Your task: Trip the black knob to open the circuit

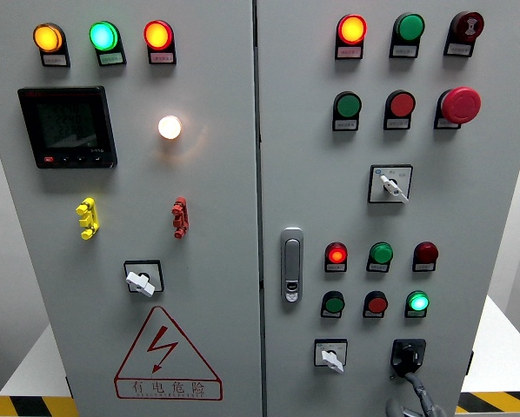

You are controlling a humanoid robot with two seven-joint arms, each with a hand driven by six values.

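Here, the head view faces a grey electrical cabinet [243, 261] with two doors. The black knob [407, 355] sits at the lower right of the right-hand door, on a black square plate just right of a white rotary switch [331, 355]. Its handle runs roughly up and down, the long axis close to vertical with the lower end leaning slightly left.

Only one robot hand [410, 400] shows, grey and coming up from the bottom edge right of the middle. One finger [415, 383] reaches up to the lower edge of the knob and seems to touch it. Whether the fingers are curled round the handle or only pressed against it, I cannot tell, as most of the hand is cut off by the frame edge.

Above the knob stand two rows of small indicator lights, with one red lamp [336, 254] and one green lamp [417, 301] lit. A door latch [291, 264] sits at the left edge of that door. The left door carries a digital meter [67, 127] and a red lightning warning triangle [166, 354].
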